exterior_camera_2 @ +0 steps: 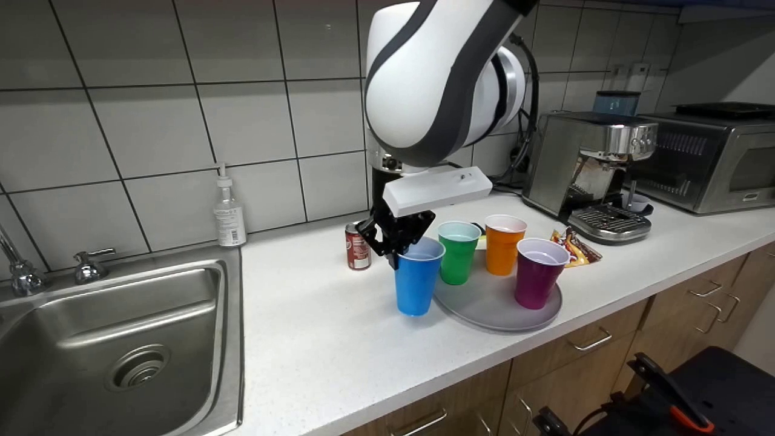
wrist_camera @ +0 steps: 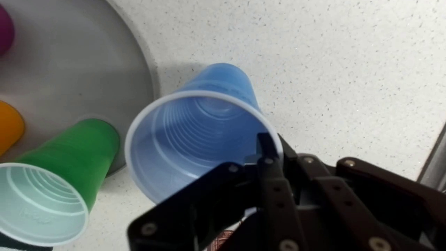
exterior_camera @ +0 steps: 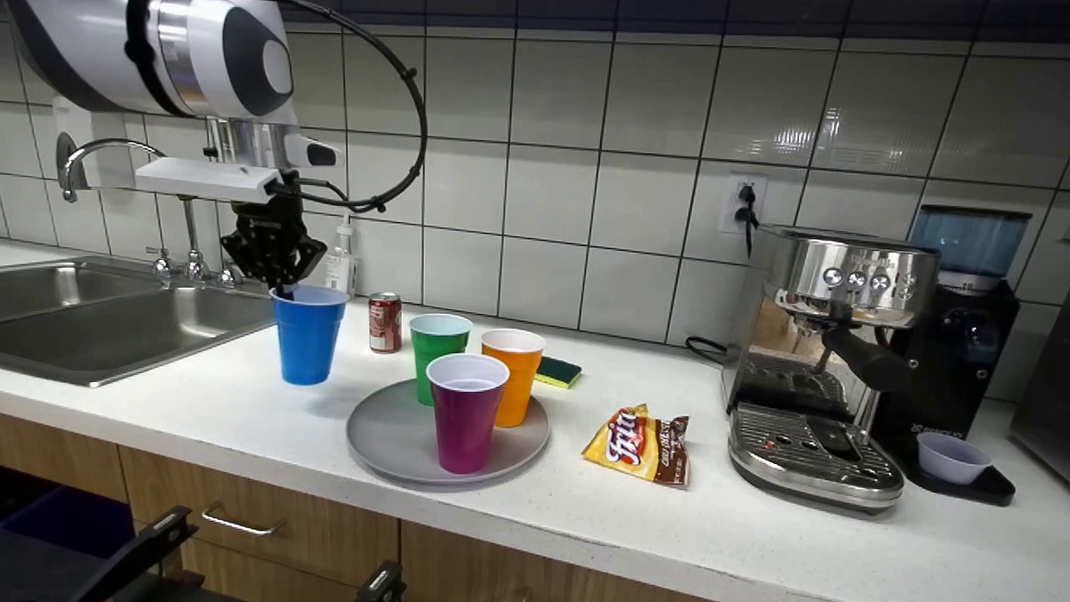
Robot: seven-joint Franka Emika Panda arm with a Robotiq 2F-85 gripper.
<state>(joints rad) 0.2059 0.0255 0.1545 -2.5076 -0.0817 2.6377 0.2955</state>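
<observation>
My fingers [wrist_camera: 267, 148]: drawn narrow on the rim of the blue cup [exterior_camera: 308, 344], 1 inside the wall and 1 outside, so I hold it by its edge.
Pinch spot: the side of the mouth toward the sink [exterior_camera_2: 232, 327]; the cup's body lies from me toward the gray plate [exterior_camera: 383, 435], which is to the left in the wrist view.
Blue cup's long axis: close to vertical, mouth up, base down, roughly in line with my downward reach.
Blue cup's place: at the tabletop [exterior_camera_2: 315, 339], between sink and plate, nearer the plate in both exterior views.
Gap to the plate: the 2 are apart but just beside each other; a strip of speckled tabletop shows between them in the wrist view.
Base height: seems slightly raised; I cannot tell for sure whether it touches.
Plate's load: 3 cups, the green cup [exterior_camera_2: 458, 257] closest to mine, then the orange cup [exterior_camera_2: 504, 247] and the purple cup [exterior_camera_2: 539, 275].
Red can [exterior_camera: 384, 324]: near my cup, closer to the tiled wall [exterior_camera: 547, 192].
Nearer arm [exterior_camera_2: 418, 85]: mine, the only 1 in view.
</observation>
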